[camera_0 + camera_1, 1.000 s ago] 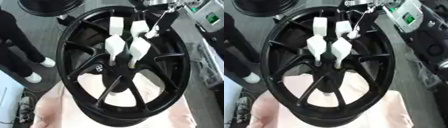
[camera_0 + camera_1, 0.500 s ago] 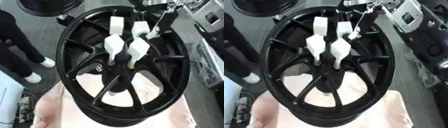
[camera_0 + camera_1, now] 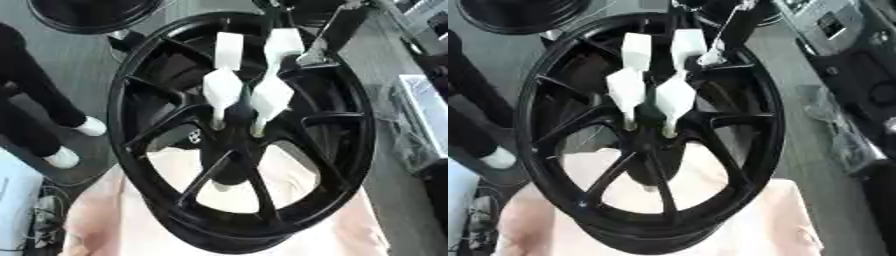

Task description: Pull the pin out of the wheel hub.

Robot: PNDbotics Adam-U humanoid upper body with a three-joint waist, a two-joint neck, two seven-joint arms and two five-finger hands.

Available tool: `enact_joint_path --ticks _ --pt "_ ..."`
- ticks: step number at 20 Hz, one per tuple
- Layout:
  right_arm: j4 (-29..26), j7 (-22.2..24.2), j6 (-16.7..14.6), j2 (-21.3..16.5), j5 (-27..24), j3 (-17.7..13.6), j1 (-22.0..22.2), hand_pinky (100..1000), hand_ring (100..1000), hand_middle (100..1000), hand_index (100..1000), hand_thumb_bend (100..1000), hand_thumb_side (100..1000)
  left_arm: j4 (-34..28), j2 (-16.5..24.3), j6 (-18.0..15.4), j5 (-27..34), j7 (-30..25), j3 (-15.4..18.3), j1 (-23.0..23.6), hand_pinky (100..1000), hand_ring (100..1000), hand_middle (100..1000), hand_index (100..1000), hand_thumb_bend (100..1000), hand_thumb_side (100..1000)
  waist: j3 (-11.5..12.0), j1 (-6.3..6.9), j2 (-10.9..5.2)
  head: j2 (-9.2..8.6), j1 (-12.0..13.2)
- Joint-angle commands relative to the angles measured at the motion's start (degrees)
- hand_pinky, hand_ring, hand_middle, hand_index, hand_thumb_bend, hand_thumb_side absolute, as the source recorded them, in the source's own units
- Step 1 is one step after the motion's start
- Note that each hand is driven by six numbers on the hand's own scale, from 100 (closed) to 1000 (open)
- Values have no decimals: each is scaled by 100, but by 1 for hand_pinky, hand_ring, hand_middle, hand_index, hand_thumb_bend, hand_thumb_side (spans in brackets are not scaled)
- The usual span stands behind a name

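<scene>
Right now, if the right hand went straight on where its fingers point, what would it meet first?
Probably the upper-right white block on the wheel: the right hand has its fingertips right at it, though depth is unclear.

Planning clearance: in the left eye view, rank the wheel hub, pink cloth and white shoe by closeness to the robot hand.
1. Wheel hub: centre, nearest to the right robot hand.
2. Pink cloth: below, across the bottom of the view.
3. White shoe: far left, on the floor.
</scene>
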Motion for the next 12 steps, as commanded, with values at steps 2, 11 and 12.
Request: enact_joint_path --ticks 2,11,12 --pt "-358 -93 142 -270 -236 -252 -95 699 428 257 505 347 100 -79 152 -15 1 3 13 -39 711 838 754 793 100 706 -12 26 -108 -27 -19" --pt "-570 -444 738 -901 -1026 -1113 -34 721 410 253 510 301 100 -82 160 -27 3 33 52 -5 711 838 755 793 100 705 -98 24 -116 2 75" --pt "-602 -543 799 -1054 -1126 -1277 55 723 410 254 511 299 100 -85 161 -31 3 44 63 -3 711 838 755 793 100 704 -108 23 -111 -3 93"
